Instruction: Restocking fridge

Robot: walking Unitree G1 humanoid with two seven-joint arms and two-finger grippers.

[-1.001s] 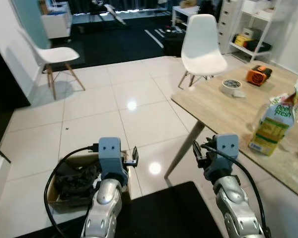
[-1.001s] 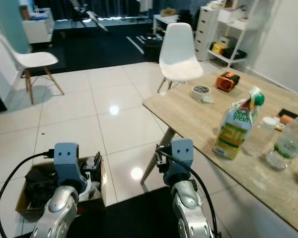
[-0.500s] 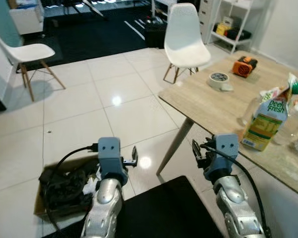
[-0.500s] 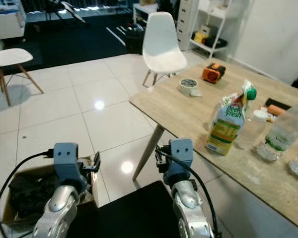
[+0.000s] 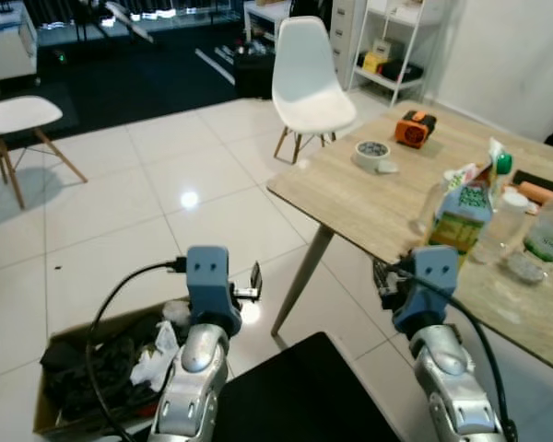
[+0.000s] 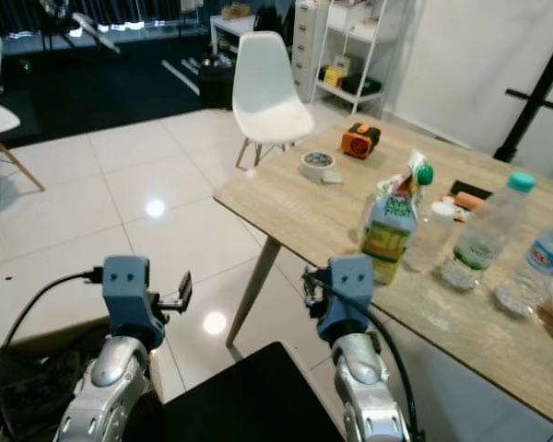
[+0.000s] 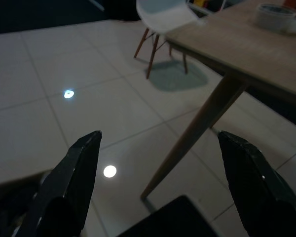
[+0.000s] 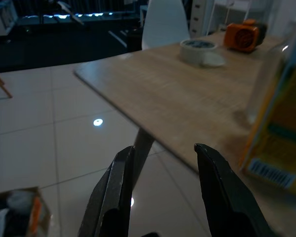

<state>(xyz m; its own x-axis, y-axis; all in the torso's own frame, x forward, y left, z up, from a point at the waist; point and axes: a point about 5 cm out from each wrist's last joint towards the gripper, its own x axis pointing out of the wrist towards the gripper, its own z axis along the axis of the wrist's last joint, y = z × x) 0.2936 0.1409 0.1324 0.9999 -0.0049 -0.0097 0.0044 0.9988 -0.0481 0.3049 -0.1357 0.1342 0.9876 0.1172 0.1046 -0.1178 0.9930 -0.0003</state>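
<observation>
Down low and close, both arms are held up in front of the robot. The left gripper has its black fingers spread wide apart, with nothing between them, and it points at the white floor by the table leg. The right gripper has its fingers a little apart and holds nothing; it points at the near edge of the table. By the left arm, a box sits on the floor, full of dark cables and some white scraps. On the right stands the wooden table. Near its front edge is a juice carton with a green cap, standing upright, just past the right gripper. Beside the carton is a clear bottle with a white cap, and next come a bottle with a teal cap and another bottle with a blue label. Farther back on the table lie a roll of tape and an orange tool. A white chair stands past the table's far corner. Another white chair is far off on the left. At the back is a white shelf beside a dark floor area.
</observation>
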